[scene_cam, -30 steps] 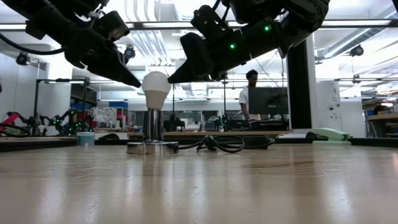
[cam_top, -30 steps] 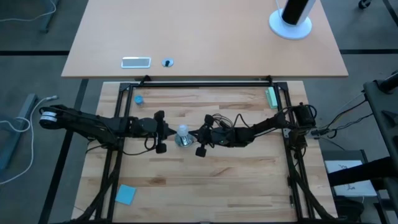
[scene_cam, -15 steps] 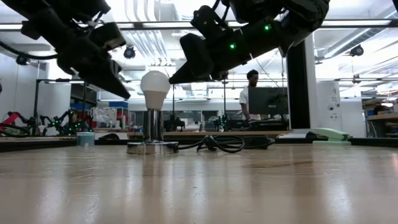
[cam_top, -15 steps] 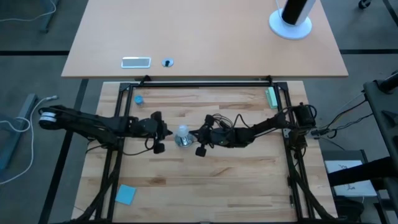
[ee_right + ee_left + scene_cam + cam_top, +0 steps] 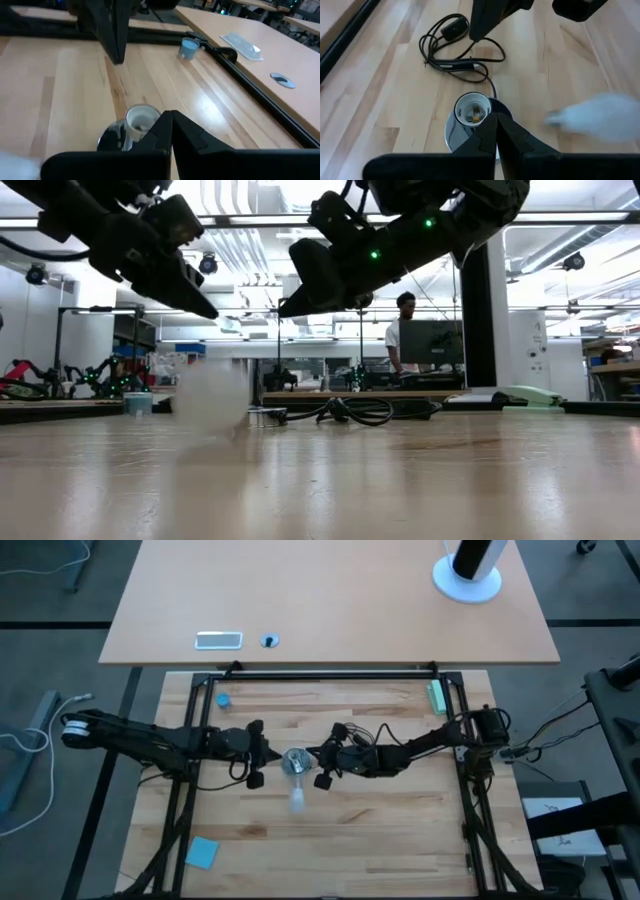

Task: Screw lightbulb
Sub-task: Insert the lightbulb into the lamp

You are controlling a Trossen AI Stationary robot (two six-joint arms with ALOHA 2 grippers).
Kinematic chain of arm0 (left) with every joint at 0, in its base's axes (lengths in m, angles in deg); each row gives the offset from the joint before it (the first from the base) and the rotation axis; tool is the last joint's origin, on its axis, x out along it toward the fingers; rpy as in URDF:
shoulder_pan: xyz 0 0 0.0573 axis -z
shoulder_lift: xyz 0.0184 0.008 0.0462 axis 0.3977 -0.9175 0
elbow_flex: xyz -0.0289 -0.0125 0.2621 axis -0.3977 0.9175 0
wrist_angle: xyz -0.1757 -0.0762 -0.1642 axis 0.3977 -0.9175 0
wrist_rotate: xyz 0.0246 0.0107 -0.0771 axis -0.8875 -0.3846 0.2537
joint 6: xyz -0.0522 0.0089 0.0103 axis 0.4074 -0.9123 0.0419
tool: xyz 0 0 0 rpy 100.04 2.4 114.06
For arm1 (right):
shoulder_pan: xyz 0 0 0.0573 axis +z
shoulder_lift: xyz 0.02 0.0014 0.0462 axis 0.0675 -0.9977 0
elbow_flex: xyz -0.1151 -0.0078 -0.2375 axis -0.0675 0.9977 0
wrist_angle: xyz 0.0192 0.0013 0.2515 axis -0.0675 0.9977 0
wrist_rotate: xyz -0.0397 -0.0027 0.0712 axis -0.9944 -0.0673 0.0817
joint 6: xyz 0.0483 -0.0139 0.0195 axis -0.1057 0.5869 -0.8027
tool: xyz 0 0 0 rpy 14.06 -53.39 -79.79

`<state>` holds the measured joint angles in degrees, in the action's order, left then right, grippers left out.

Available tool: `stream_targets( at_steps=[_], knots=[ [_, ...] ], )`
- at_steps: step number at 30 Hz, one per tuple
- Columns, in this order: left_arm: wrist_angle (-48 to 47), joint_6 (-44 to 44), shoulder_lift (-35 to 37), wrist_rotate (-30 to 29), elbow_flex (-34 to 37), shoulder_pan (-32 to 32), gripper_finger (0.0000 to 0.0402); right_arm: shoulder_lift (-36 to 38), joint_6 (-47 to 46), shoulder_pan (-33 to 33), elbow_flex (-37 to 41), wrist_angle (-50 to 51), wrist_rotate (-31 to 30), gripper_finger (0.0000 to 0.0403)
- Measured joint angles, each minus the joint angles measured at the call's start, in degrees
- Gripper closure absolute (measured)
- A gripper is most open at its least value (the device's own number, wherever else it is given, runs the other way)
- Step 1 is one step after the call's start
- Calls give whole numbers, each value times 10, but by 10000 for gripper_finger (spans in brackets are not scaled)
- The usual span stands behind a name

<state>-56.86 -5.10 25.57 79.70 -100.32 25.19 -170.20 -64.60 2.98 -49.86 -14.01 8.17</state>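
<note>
The lightbulb [image 5: 297, 801] shows as a pale, frosted, motion-smeared blur still moving at the table [image 5: 400, 830], out of the socket and a little toward the near edge from it; in the left wrist view it is a whitish smear with a greyish base end [image 5: 600, 117]. The socket [image 5: 294, 761], a round silver disc with an open white-lined collar, stands bare between the two grippers, its black cord [image 5: 350, 732] coiled just to its right. The left gripper [image 5: 262, 752] hangs just left of the socket with its fingers pressed together, holding nothing; the right gripper [image 5: 316, 756] hangs just right of it, likewise closed and empty. The table is light butcher-block wood in a black frame. One small blue cap [image 5: 223, 699] stands near the far left corner and one blue square pad [image 5: 201, 853] lies at the near left. Beyond, the low view shows a workshop with benches and one person [image 5: 402, 330] standing at a monitor.
</note>
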Motion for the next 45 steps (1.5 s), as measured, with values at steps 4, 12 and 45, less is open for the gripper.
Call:
stream_targets(
  at_steps=[4, 12, 45],
  knots=[
    [-3, 0, -3, 0, 0, 0, 401, 0, -4, 0, 0, 19, 1, 403],
    [-6, 1, 1, -1, 0, 0, 401, 1, -16, 14, 2, 114, 265, 403],
    [203, 296, -303, 134, -4, 240, 401, -111, 275, 64, -132, 202, 373, 190]
  ],
)
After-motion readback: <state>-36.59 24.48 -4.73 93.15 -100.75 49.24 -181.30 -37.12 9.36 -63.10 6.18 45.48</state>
